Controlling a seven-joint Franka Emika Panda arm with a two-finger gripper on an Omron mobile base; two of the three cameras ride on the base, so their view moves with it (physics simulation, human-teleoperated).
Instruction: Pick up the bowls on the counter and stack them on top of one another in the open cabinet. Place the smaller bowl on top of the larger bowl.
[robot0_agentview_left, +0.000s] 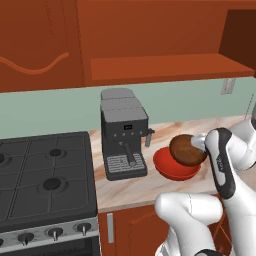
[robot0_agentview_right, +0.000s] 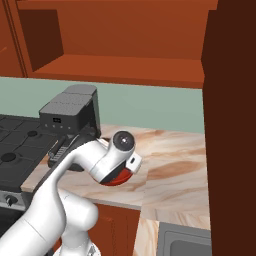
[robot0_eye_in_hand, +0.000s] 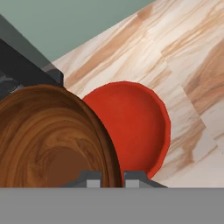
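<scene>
Two bowls: neither is in the open cabinet (robot0_agentview_left: 165, 67) yet, so both placements are left to do.
Smaller bowl: the brown wood-grain smaller bowl (robot0_agentview_left: 187, 149) is lifted clear of the worktop (robot0_agentview_left: 145, 187), tipped on its side, hanging just above and partly in front of the larger bowl (robot0_agentview_left: 172, 167).
Gripper: the gripper (robot0_eye_in_hand: 112, 178) is pinched shut on the rim of the smaller bowl (the hand view shows the two tips either side of the thin wooden wall, almost meeting).
Larger bowl: the red one sits upright on the marbled worktop, just beside the coffee machine (robot0_agentview_left: 123, 135), untouched as far as the pictures show.
Open cabinet: the shelf board is bare in both base views, well above the worktop and behind the machine.
Progress: early, I judge; one bowl is picked up, none delivered.
Order problem: the task wants the small bowl on top of the large one, yet the small one is in hand first (it could be set on the shelf and re-stacked later, or lowered into the red bowl where it stands).
Left to do: get the red bowl onto the shelf, then the brown one inside it.
Risk: a rim pinch on a tilted bowl may slip during the long lift to the shelf.
Stove (robot0_agentview_left: 45, 175): off to the left, not involved.
</scene>
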